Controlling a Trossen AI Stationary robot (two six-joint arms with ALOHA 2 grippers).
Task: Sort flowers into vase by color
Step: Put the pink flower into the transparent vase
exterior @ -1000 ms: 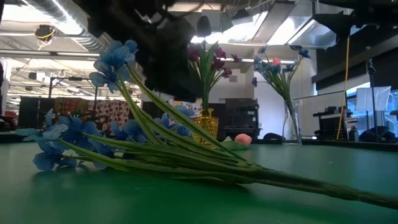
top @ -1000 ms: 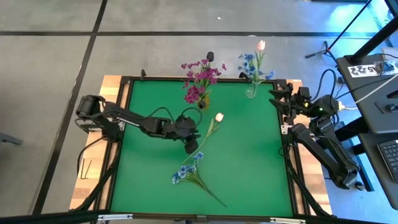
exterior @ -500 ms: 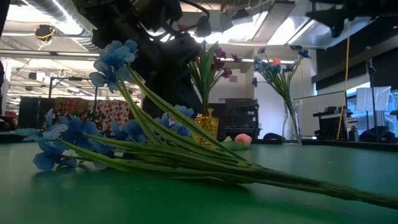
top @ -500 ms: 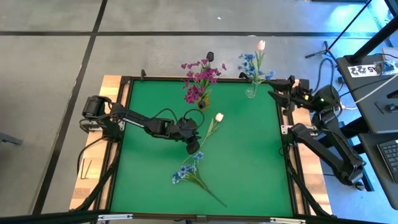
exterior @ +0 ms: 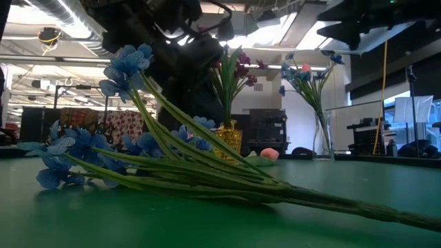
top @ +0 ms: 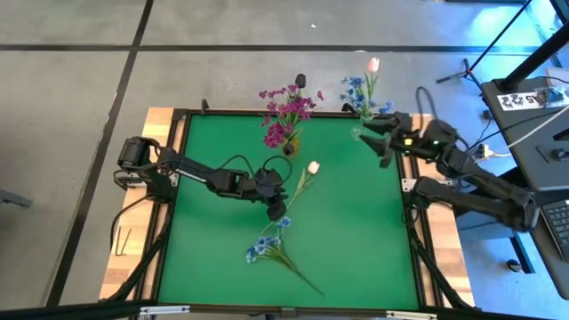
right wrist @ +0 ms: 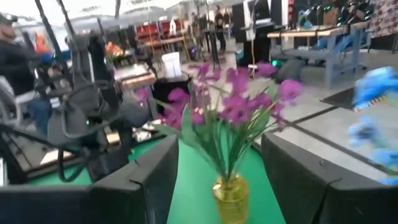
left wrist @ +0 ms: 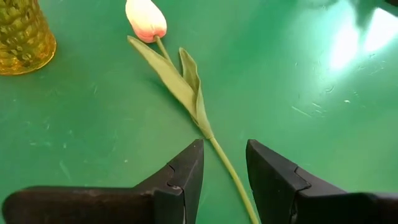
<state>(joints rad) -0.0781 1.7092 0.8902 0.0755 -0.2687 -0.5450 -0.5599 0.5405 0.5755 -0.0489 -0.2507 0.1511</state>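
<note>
A pale tulip (top: 313, 167) lies on the green mat (top: 356, 231), its stem (left wrist: 225, 163) running toward the near left. My left gripper (left wrist: 225, 155) is open and slants down, with one finger on each side of that stem and a gap to both. A blue spray (top: 267, 247) lies flat nearer the front edge. The magenta flowers (top: 284, 116) stand in a yellow vase (left wrist: 22, 37). Blue flowers and a tulip (top: 373, 64) stand in a clear vase (exterior: 322, 138). My right gripper (top: 372, 135) hangs open and level beside the clear vase, facing the magenta flowers (right wrist: 236, 106).
Both vases stand along the far edge of the mat, the yellow one left of the clear one. A black frame (top: 418, 258) borders the mat. The mat's right third and near left corner are bare. People and furniture show in the room beyond.
My right arm has moved a little left from over the table's right edge near the far right corner. Its gripper now sits next to the clear vase and has turned toward the table's left.
</note>
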